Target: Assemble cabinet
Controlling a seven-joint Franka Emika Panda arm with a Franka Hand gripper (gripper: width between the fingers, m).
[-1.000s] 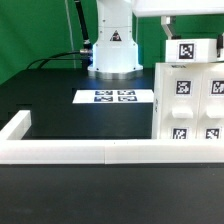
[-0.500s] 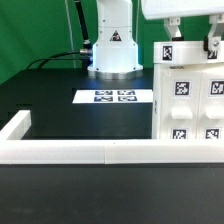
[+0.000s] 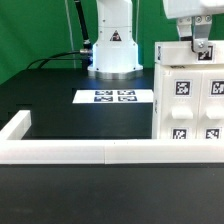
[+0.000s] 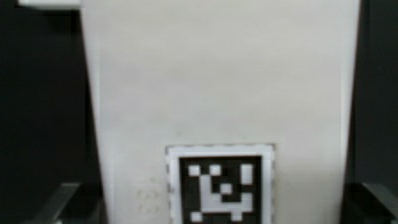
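Note:
The cabinet (image 3: 190, 100) is a large white box with black-and-white tags on its front, standing at the exterior view's right against the border wall. A white top part (image 3: 172, 52) sits on it. My gripper (image 3: 200, 48) comes down from above onto this top part. In the wrist view the top part (image 4: 214, 90) fills the picture as a long white slab with one tag (image 4: 222, 185). My gripper (image 4: 217, 205) has a dark finger (image 4: 64, 200) against each long side of the slab, so it is shut on it.
The marker board (image 3: 115, 97) lies flat on the black table behind the middle. A low white border wall (image 3: 80, 152) runs along the front and up the exterior view's left. The arm's base (image 3: 113, 50) stands at the back, with cables beside it.
My hand has stayed above the cabinet. The tag on the top part's side moved left and now shows nearly edge-on. The cabinet body has stayed put.

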